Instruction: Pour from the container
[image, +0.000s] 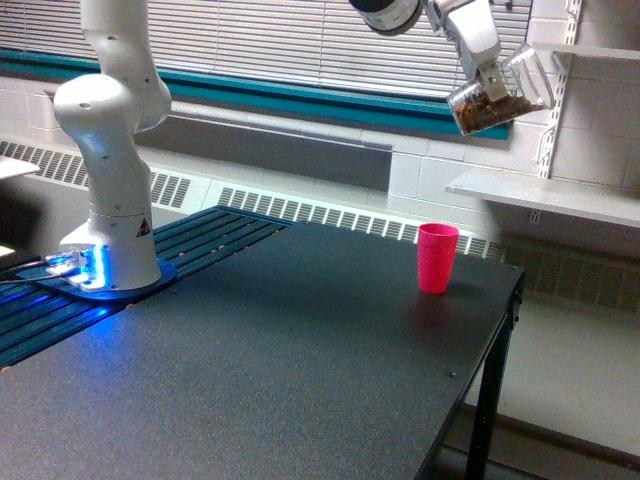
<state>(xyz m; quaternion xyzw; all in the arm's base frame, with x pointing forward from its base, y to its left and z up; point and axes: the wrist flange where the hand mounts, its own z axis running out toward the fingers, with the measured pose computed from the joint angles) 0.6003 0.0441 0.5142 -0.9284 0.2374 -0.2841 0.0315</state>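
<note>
The container (505, 92) is a small clear cup, tipped on its side high at the exterior view's upper right. Brown granular bits lie along its lower wall. My gripper (492, 78) is shut on it, reaching down from the top edge of the view. A pink tapered cup (437, 257) stands upright on the dark table (300, 370), near the far right corner. The container hangs well above that cup and a little to its right. Nothing is seen falling between them.
The arm's white base (108, 200) stands at the table's left end with a blue glow at its foot. White wall shelves (550, 195) sit at the right, behind the container. The table's right edge (470, 400) drops off beside the pink cup.
</note>
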